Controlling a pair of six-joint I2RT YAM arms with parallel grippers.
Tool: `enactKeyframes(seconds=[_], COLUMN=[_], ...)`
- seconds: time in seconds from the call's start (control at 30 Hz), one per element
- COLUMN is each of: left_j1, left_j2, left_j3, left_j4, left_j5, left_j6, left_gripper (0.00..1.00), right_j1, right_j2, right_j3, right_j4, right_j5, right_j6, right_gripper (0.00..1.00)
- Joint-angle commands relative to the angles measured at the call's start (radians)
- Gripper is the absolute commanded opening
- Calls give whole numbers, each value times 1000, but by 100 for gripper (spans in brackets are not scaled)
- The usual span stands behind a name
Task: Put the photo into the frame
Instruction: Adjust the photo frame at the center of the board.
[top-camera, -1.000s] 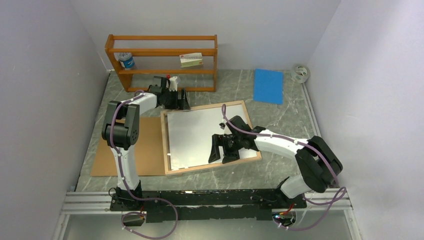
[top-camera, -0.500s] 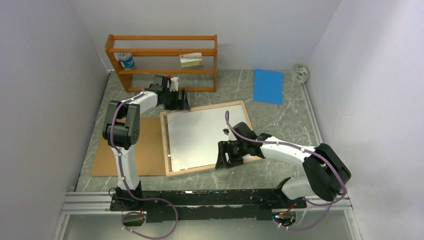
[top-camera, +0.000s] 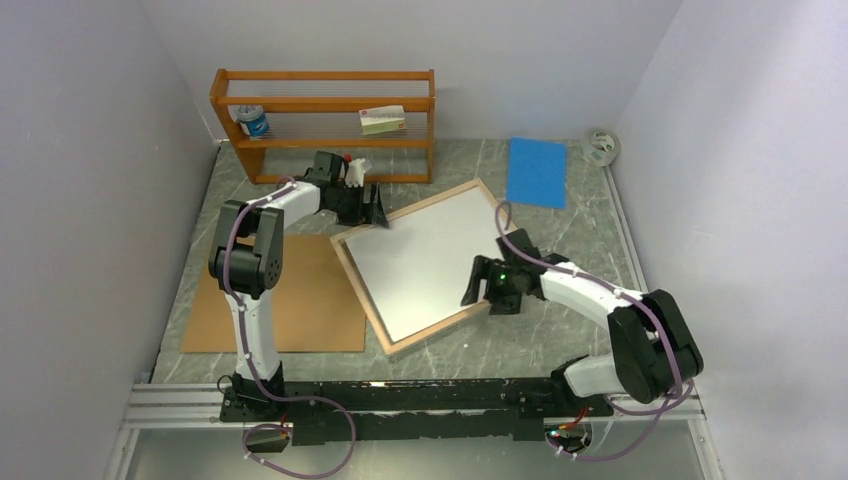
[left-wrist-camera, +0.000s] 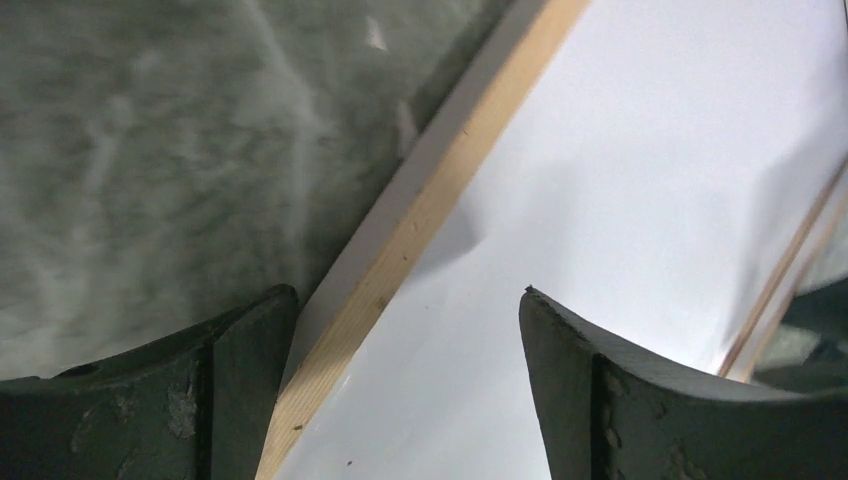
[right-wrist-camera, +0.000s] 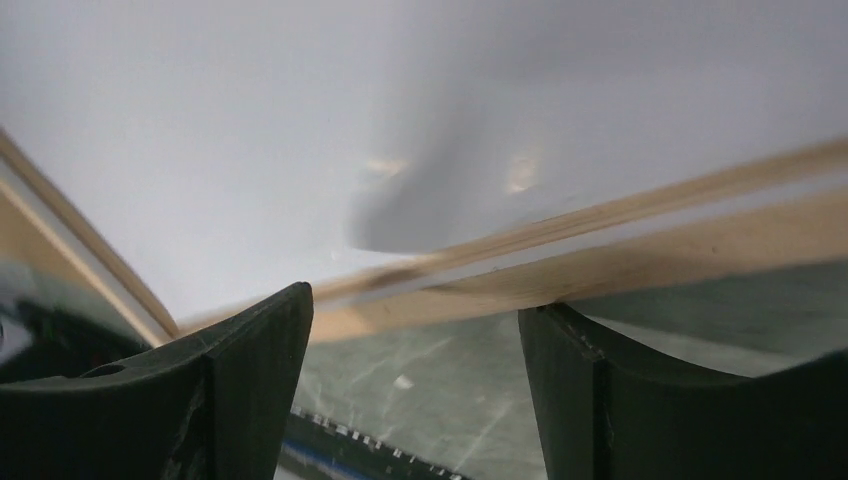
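Tabletop (top-camera: 570, 235) in grey marble pattern spans the scene. Near its middle, set at an angle to the arms, lies the frame (top-camera: 362, 297) with its light wood reverse up. The photo (top-camera: 425, 260) rests inside it, plain white reverse up, filling the recess almost edge to edge, so the print looks seated or very nearly so. The brown backing board (top-camera: 270, 300) lies flat just beside the frame's left rail. The left gripper (top-camera: 375, 208) sits at the frame's far-left corner, released: its 2 fingers (left-wrist-camera: 240, 390) stand wide apart with the wooden rail running between them, and neither visibly presses on it. The right gripper (top-camera: 482, 290) is at the near-right rail, likewise released. The right wrist view shows that rail crossing the gap between its spread fingers (right-wrist-camera: 250, 390). The frame is probably stiff but weighty for its thinness. With a fragile pane underneath and a smooth surface to skid on, it is best taken by the wood rail near a corner and never pressed in the middle. The photo is likely light, floppy and easily creased. Lying flat in the recess it offers nothing to pinch, so it would be better nudged from an edge.
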Motion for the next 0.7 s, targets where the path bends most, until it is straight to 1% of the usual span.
enactKeyframes(seconds=[0.0,0.2,0.3,0.37,0.5,0.67], left_j1=[-75,-118,-137,-148,-175,-200], left_j2=[-24,-75,-119,-153,-202,-261], left_j3=[-27,-104,-142,-181,-266,-353], left_j4=[-92,-104,-149,-159,-146,-151], left_j5=[104,112,103,92,127,118], left_j6=[-8,-51,-70,-88,-132,-157], left_gripper=[87,85,84,84,84,83], right_j1=[-127,-252,-298,-321,-345,-377], right_j2=[-36,-32,-49,-61,-82,-79], right_j3=[-3,-5,-15,-22,-21,2], right_j4=[17,29,12,1,-23,-32], right_j5=[120,130,161,182,235,266], right_j6=[-49,-16,35,71,121,125], right_gripper=[79,78,79,78,78,77])
